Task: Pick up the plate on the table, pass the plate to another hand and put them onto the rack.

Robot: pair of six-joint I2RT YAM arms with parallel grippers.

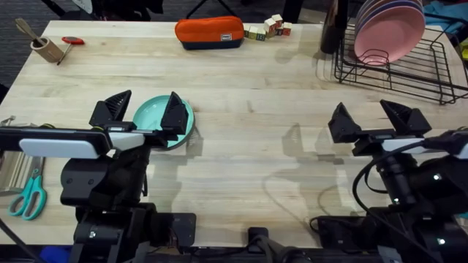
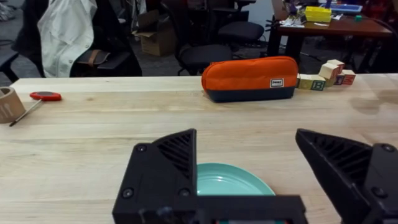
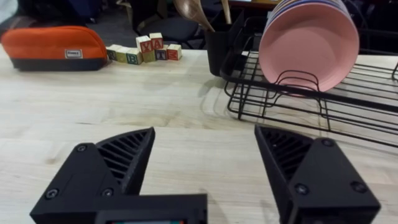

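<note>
The teal plate [image 1: 157, 117] lies flat on the wooden table [image 1: 248, 139] at the left; its rim [image 2: 233, 180] shows between my left fingers. My left gripper [image 1: 144, 111] hovers open right over it, one finger on each side, holding nothing. Over at the right, my right gripper [image 1: 379, 119] is open above bare wood, short of the black wire rack [image 1: 431, 69]. That rack [image 3: 348, 102] stands at the far right corner with pink plates [image 1: 391, 29] upright in its slots.
An orange pouch [image 1: 210, 32] and a row of letter blocks [image 1: 268, 29] lie along the far edge. A wooden holder [image 1: 45, 47] and red tool [image 1: 72, 41] sit far left. Teal scissors [image 1: 28, 196] lie near left. A dark cup [image 1: 330, 29] stands beside the rack.
</note>
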